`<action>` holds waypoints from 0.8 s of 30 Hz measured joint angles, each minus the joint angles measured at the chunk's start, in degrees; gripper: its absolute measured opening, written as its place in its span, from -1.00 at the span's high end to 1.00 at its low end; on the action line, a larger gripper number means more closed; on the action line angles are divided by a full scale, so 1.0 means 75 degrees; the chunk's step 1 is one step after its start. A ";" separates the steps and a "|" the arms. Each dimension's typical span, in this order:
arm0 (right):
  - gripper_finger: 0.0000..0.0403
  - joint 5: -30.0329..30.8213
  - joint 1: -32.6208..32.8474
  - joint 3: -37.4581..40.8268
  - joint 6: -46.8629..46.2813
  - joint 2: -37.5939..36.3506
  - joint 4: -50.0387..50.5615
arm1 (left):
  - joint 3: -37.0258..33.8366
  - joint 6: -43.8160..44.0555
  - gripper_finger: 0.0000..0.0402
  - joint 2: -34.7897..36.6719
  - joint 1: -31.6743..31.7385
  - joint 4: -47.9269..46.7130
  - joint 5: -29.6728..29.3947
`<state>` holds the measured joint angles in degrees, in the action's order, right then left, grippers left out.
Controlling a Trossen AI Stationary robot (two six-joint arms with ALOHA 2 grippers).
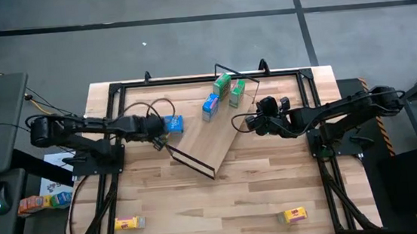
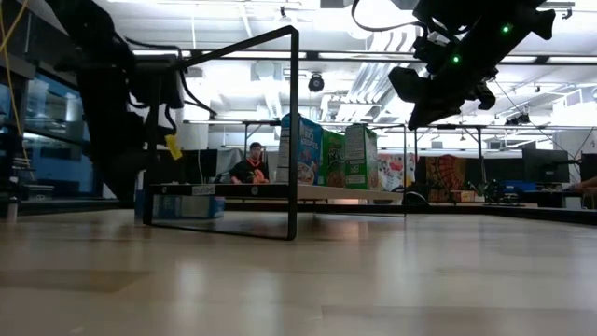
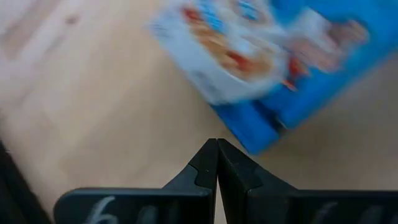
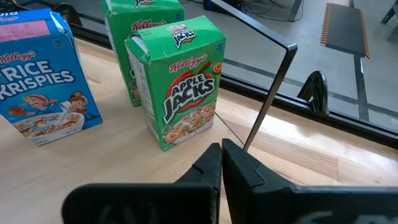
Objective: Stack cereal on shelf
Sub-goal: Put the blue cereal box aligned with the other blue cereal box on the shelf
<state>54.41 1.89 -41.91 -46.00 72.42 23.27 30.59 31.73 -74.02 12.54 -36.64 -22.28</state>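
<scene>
The shelf (image 1: 209,138), a light-wood board with black wire ends, lies diagonally across mid-table. A blue cereal box (image 1: 210,106) and two green boxes (image 1: 222,84) (image 1: 236,92) stand upright on its far end, seen in the right wrist view as blue (image 4: 43,74) and green (image 4: 180,81). A second blue box (image 1: 173,124) (image 3: 280,56) lies flat on the table beside the shelf. Two yellow boxes (image 1: 129,223) (image 1: 295,215) lie near the near edge. My left gripper (image 1: 156,126) (image 3: 217,144) is shut, just short of the flat blue box. My right gripper (image 1: 244,121) (image 4: 222,148) is shut and raised over the shelf.
The shelf's wire frame (image 4: 267,106) rises close in front of my right gripper. A black rail frame (image 1: 190,79) rings the tabletop. More small boxes (image 1: 38,200) lie off the table at left. Bare wood lies between the two yellow boxes. A person (image 2: 250,163) sits far behind.
</scene>
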 joint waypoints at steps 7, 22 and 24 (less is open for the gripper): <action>1.00 0.0000 0.0001 0.0000 0.0000 0.0000 0.0000 | 0.0000 0.0416 1.00 0.0026 -0.1387 0.0245 -0.0137; 1.00 -0.0017 0.0000 0.0000 -0.0006 0.0000 0.0000 | 0.0006 0.0911 1.00 0.1107 -0.1405 -0.0991 -0.1311; 1.00 -0.0026 0.0002 0.0000 -0.0009 0.0000 -0.0006 | 0.0006 0.0738 1.00 0.1099 -0.1199 -0.0798 -0.1313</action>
<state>54.22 1.91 -41.91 -46.07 72.42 23.22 30.63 37.26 -65.78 3.55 -42.62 -32.13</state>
